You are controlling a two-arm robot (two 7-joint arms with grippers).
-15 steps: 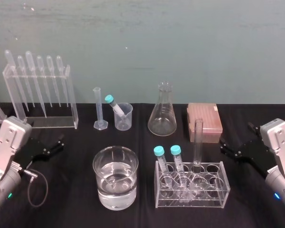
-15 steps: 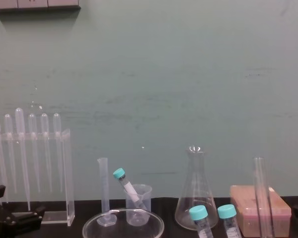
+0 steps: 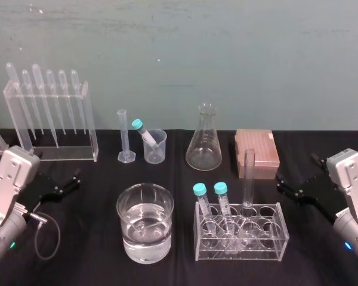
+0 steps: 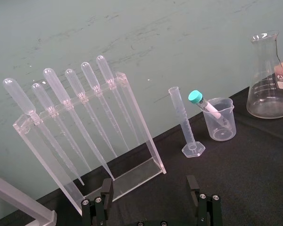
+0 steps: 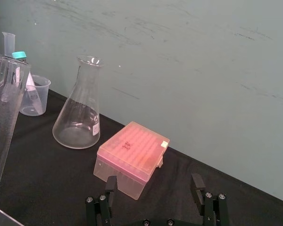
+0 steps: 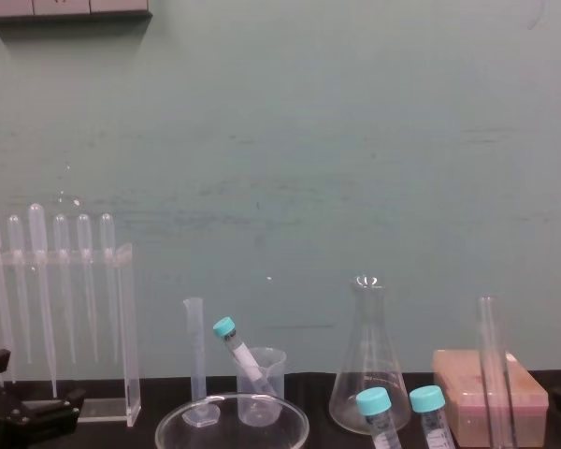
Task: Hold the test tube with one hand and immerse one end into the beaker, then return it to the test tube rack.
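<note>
Clear acrylic rack [image 3: 241, 255], 5 o'clock, keeps long uncapped glass test tube [image 3: 249, 179] upright, ungrasped. Wide water-filled glass beaker [image 3: 126, 229] at its 9 o'clock, close for dipping. Farther: right gripper [image 3: 284, 185], 3 o'clock, jaws apart, nearer tube; left gripper [image 3: 68, 182], 9 o'clock, jaws apart, idle.

Test tube [image 3: 249, 179]: long, thin, clear glass with no cap and a plain open rim. I see it standing upright in a rear hole of the test tube rack [image 3: 238, 251], right of the rack's middle, its upper length rising well above the frame. Nothing grips it. Beaker [image 3: 144, 241]: wide, clear and upright on the black table just to the rack's left (apart from it, as far as I can judge), about half full of clear liquid.
</note>
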